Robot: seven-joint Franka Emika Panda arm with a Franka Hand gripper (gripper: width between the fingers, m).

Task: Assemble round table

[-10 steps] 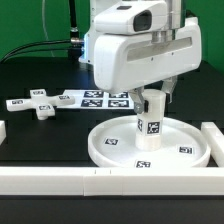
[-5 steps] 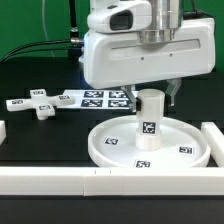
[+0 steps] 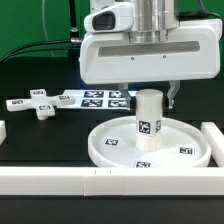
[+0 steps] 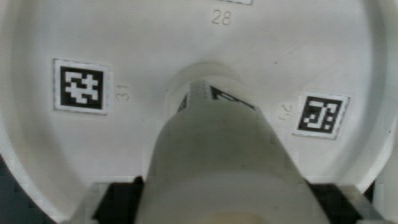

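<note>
The large round rimmed disc [image 3: 104, 131] lies flat near the front of the table. The short cylinder post [image 3: 148, 122] stands upright at its middle, tag facing the camera. My gripper [image 3: 148, 93] comes down from above and is shut on the post's top. In the wrist view the post [image 4: 217, 140] fills the space between my dark fingers [image 4: 121, 200], with the disc [image 4: 160, 50] and two of its tags behind it. The cross-shaped four-arm piece [image 3: 38, 105] lies loose at the exterior view's left.
The marker board [image 3: 95, 98] lies behind the disc. A long white border bar [image 3: 50, 180] runs along the front. Another bar [image 3: 214, 135] stands at the exterior view's right, and a short one [image 3: 3, 130] at the left edge.
My hand has turned about its vertical axis while staying over the post, going from angled to square-on. The post stays upright on the disc.
</note>
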